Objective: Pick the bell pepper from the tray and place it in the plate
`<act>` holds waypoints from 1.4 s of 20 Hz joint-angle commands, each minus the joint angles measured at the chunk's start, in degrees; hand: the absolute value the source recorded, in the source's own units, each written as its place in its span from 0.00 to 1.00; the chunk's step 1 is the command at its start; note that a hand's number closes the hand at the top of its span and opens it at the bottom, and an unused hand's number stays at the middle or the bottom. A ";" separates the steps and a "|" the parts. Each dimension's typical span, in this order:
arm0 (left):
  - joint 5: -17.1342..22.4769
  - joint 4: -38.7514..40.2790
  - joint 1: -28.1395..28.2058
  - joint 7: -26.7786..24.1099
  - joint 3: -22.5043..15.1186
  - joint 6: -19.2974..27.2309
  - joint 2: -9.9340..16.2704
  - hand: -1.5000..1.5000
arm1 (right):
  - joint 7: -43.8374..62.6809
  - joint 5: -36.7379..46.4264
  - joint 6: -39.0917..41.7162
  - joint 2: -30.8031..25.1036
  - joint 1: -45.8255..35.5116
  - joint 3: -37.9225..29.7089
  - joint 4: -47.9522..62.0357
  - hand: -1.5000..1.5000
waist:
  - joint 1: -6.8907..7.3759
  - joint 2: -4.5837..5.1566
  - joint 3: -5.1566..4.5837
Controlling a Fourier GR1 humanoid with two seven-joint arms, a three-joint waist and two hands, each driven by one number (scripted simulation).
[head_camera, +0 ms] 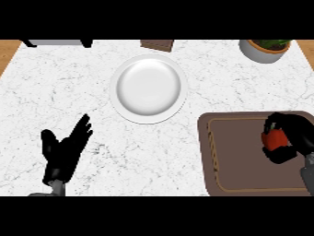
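1. While the right hand [296, 138] sits over the right part of the tray [237, 152], its fingers and thumb curl round the pepper [277, 138], grasping it.
2. Only a red patch of the pepper shows between the black fingers; the rest is hidden by the hand.
3. Whether the pepper touches the tray floor or is lifted off it cannot be told from this steep view.
4. The tray is brown with a raised rim and lies on the white marble table [50, 101] at the lower right.
5. The plate [149, 87] is white and round, and stands near the middle of the table, up and to the left of the tray, close to the tray's corner but apart from it.
6. The left hand [64, 147] rests at the lower left, released, fingers straight and pointing up, touching nothing.
7. Along the far edge stand a potted plant [264, 48] at the right, a small brown object [157, 44] behind the plate, and a pale appliance [57, 43] at the left, all partly cut off.
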 commanded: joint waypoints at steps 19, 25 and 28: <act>-1.57 1.01 -4.59 1.67 -5.28 -3.18 -1.59 0.50 | 56.26 18.71 -33.69 26.37 -24.87 24.28 -8.25 1.00 | 9.96 0.57 0.09; -1.78 1.72 -5.94 1.98 -5.36 -2.27 -2.75 0.50 | 70.17 23.51 -42.69 26.38 -29.86 26.35 -5.29 1.00 | 9.38 0.91 0.10; -2.06 3.01 -5.06 1.20 -5.18 -2.20 -2.57 0.50 | 72.10 25.69 -48.23 26.37 -30.64 25.98 -3.04 1.00 | 9.01 1.46 0.15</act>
